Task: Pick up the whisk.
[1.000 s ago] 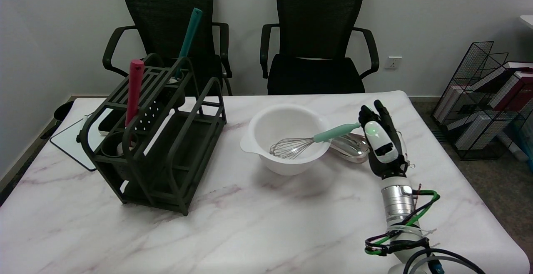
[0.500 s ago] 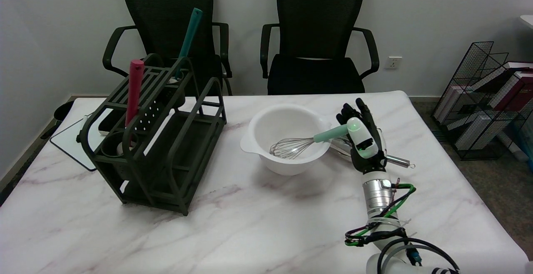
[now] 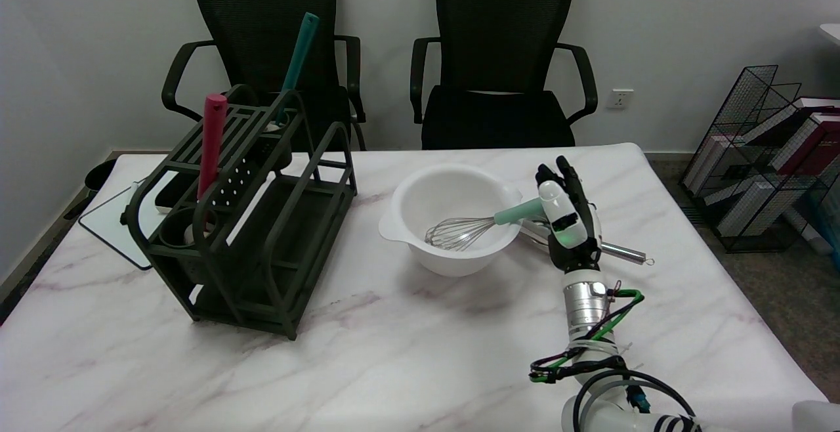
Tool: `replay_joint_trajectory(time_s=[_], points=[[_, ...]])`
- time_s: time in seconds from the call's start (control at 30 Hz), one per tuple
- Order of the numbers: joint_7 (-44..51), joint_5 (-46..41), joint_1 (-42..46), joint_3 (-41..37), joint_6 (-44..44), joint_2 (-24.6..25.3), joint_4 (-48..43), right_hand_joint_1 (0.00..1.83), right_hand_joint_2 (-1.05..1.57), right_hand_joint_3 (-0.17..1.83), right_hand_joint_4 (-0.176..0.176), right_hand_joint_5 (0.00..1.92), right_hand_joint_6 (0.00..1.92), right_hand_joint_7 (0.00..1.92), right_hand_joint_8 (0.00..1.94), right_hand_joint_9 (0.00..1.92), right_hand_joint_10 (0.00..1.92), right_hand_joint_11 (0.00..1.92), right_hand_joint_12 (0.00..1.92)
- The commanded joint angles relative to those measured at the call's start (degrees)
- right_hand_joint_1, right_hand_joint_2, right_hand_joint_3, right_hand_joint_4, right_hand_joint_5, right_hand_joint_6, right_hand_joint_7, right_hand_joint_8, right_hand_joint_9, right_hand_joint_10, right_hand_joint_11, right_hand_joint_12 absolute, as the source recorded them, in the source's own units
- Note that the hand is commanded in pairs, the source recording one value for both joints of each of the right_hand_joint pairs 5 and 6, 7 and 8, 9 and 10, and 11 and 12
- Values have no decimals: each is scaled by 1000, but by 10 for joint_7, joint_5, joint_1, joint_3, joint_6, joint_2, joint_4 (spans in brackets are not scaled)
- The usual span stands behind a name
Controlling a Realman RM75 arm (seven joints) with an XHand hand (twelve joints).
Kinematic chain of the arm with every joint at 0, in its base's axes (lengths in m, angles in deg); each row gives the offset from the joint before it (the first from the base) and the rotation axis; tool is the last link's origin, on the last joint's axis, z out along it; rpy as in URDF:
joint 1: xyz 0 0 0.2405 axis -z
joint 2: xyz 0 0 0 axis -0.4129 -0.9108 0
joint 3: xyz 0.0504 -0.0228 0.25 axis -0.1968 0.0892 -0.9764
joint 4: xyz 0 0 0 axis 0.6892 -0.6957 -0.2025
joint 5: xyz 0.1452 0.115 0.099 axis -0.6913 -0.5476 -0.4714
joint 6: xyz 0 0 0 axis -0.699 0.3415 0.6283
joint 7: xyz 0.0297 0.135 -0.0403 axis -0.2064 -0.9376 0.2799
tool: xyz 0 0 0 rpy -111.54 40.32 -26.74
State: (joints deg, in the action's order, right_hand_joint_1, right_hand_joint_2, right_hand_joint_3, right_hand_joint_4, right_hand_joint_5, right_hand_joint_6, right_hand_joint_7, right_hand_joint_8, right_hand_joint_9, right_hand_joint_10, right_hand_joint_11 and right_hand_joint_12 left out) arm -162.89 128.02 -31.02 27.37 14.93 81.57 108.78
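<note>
whisk handle's end behind hand

A white marble table carries everything. Left of the right hand, just beside it, a white bowl sits on the table. Under and behind the hand lies a metal utensil, its handle poking out to the hand's right. Well to the hand's left stands a dark rack, with a flat white board lying beyond it at the table's far-left edge.
</note>
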Motion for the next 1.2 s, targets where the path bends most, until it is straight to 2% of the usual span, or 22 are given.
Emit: replay_joint_trajectory(time_s=[0.03, 0.53, 0.9, 1.2], points=[[-4, -2, -36, 6, 9, 31, -40, 791, 106, 741, 0, 151, 151, 365, 365, 275, 275, 125, 125], [31, -2, -33, 6, 12, 41, 0, 770, 317, 654, 0, 150, 150, 369, 369, 224, 224, 1, 1], [78, -2, -33, 6, 10, 41, 50, 788, 415, 703, 0, 265, 265, 365, 365, 203, 203, 0, 0], [79, -1, -46, 11, 8, 41, 57, 799, 438, 729, 0, 305, 305, 360, 360, 200, 200, 0, 0]])
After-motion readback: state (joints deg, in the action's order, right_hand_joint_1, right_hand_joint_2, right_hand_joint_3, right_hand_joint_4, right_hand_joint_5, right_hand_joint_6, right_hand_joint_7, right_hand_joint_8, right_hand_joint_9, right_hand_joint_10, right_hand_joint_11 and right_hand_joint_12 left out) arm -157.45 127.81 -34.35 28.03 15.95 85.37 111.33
